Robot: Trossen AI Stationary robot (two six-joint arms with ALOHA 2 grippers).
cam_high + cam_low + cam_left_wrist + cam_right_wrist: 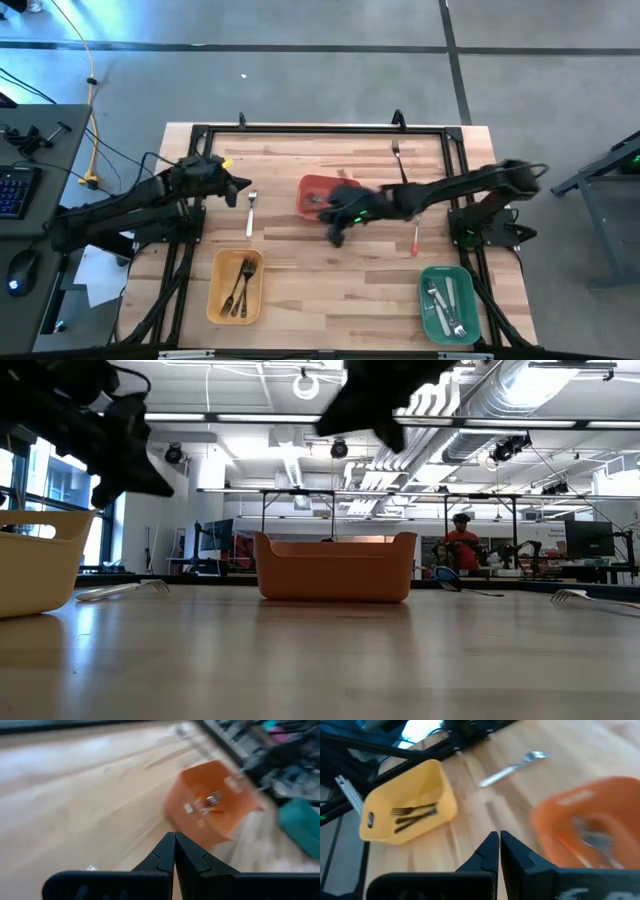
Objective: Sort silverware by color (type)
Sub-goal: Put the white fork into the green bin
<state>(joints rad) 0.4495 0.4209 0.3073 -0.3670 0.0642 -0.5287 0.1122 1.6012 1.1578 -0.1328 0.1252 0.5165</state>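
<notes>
Right gripper [338,237] hanging pinched shut, empty, just beside red bin [312,196] – left gripper [243,184] shut too, hovering near silver fork [251,212]. Red-handled utensil [415,241] lying loose; dark forks [240,284] sitting in yellow bin [235,286].

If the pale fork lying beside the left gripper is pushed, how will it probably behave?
The pale fork looks thin and lies flat on the wooden table, so it would probably slide, not roll. It seems stiff and light, and hard to pinch.
</notes>
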